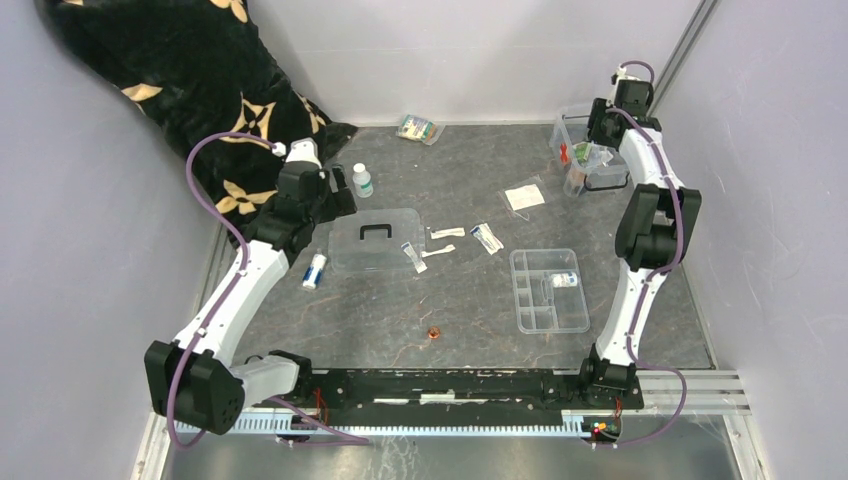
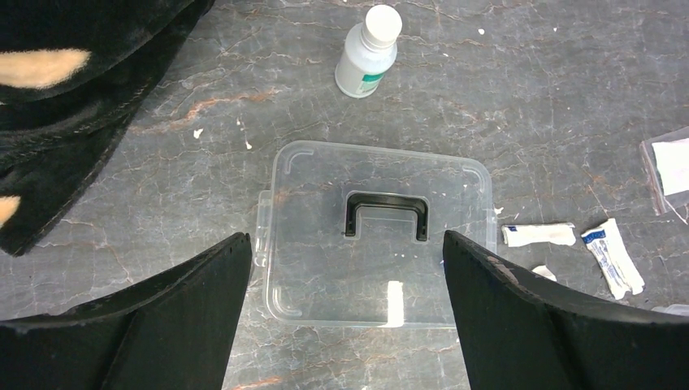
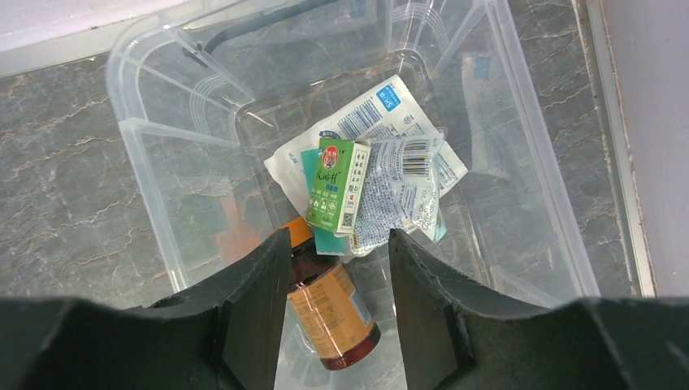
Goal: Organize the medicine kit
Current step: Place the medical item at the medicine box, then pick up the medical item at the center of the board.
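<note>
Left end effector (image 2: pixel 345 237) gapes empty over the lid (image 2: pixel 325 284); right end effector (image 3: pixel 340 236), likewise, above the medicine kit (image 3: pixel 162 203); grey marbled table (image 2: pixel 528 97), pale walls (image 1: pixel 480 50).

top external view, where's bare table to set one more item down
Bare: the far-centre stretch between the white bottle and the zip bag; the near strip in front of the lid, left of the small orange piece. Crowded: the sachets between lid and divided tray.

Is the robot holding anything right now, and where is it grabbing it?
Nothing. The left gripper hangs open over the clear lid; the right gripper is open above a brown bottle.
</note>
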Robot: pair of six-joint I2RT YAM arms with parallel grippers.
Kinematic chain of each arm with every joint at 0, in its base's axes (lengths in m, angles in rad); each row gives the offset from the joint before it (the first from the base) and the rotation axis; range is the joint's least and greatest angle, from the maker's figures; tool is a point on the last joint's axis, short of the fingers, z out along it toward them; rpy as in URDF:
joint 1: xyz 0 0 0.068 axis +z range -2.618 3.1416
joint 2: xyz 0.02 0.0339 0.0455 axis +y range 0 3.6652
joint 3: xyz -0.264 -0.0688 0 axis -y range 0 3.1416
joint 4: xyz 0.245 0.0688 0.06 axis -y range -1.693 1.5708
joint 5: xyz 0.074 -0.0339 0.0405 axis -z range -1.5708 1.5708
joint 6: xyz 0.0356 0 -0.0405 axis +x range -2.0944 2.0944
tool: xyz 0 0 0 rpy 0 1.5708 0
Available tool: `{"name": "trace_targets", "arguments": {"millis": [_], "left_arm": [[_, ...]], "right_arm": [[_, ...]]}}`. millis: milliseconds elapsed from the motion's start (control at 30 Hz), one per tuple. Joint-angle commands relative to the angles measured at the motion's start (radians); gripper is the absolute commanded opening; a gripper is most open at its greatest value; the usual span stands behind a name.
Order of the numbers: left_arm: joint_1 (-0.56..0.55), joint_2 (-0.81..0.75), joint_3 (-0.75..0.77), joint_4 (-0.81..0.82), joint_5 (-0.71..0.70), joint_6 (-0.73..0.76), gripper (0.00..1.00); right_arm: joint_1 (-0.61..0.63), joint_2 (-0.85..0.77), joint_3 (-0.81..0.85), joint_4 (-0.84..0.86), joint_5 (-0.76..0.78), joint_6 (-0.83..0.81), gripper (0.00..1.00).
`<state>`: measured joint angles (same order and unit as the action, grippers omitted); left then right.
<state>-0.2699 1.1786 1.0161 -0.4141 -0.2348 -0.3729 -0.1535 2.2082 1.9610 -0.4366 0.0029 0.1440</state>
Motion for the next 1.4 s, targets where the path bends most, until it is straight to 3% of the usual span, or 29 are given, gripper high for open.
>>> {"name": "trace_targets", "arguments": {"millis": [0,200,333,433,700,833,1033,1367], "left_arm": [[0.005,-0.04,0.02,0.017,-0.041,0.027,0.93],[0.005,-0.108,-0.01,0.021,-0.134,0.001,0.93],[0.005,-0.13,-0.009,-0.035,-0.18,-0.032,0.93],[0.006,-0.116,0.036,-0.178,-0.203,-0.072,0.93],[0.009,-0.047,0.045,-0.325,-0.22,-0.027,0.9],[0.012,0.036,0.035,-0.345,-0.198,-0.012,0.87],[0.019,0.2,-0.002,-0.337,-0.177,0.035,0.82],[0.053,0.377,-0.004,-0.353,-0.16,0.081,0.66]], "right_arm": [[0.0,-0.15,0.035,0.016,0.0,0.006,0.54],[0.002,-0.428,-0.153,0.098,-0.076,0.069,0.58],[0.012,-0.655,-0.486,0.223,-0.166,0.13,0.58],[0.056,-0.8,-0.698,0.266,-0.2,0.14,0.59],[0.341,-1.029,-1.041,0.249,-0.25,0.106,0.62],[0.422,-1.143,-1.203,0.251,-0.322,0.108,0.63],[0.431,-1.298,-1.355,0.191,-0.361,0.078,0.65],[0.431,-1.357,-1.373,0.173,-0.39,0.046,0.68]]}}
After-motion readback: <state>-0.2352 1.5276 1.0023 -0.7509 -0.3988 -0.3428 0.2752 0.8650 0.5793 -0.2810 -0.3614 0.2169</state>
